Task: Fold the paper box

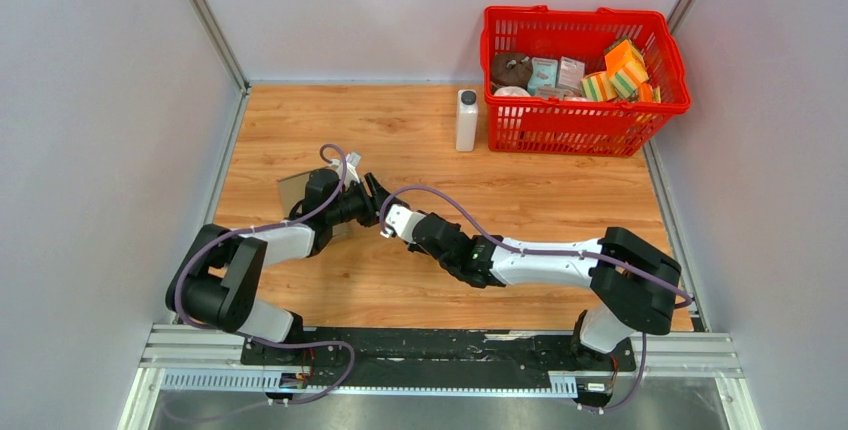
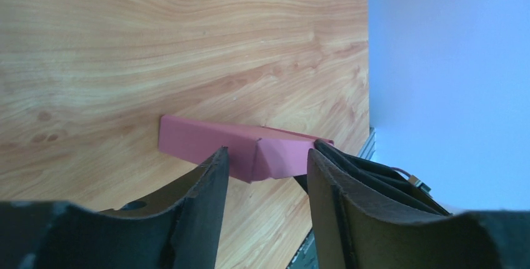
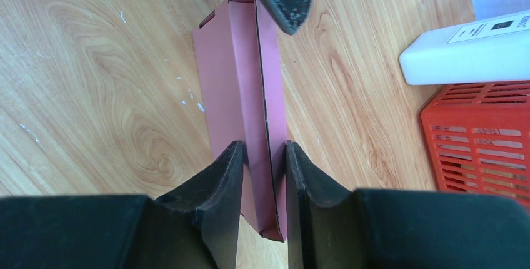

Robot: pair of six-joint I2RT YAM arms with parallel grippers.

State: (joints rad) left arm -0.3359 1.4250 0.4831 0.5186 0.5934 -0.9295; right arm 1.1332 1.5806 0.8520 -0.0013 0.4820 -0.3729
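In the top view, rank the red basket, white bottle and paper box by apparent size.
1. red basket, clearly the largest.
2 and 3 unsure: the white bottle and the paper box cannot be ranked, because the right arm hides most of the box.

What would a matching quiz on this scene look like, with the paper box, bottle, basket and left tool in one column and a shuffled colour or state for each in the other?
Column one:
1. paper box
2. bottle
3. basket
4. left tool

Column two:
A. red, with small items inside
B. open, fingers apart
C. pink, pinched by the right tool
D. white, just left of the basket

Pairs: 1-C, 2-D, 3-A, 4-B.
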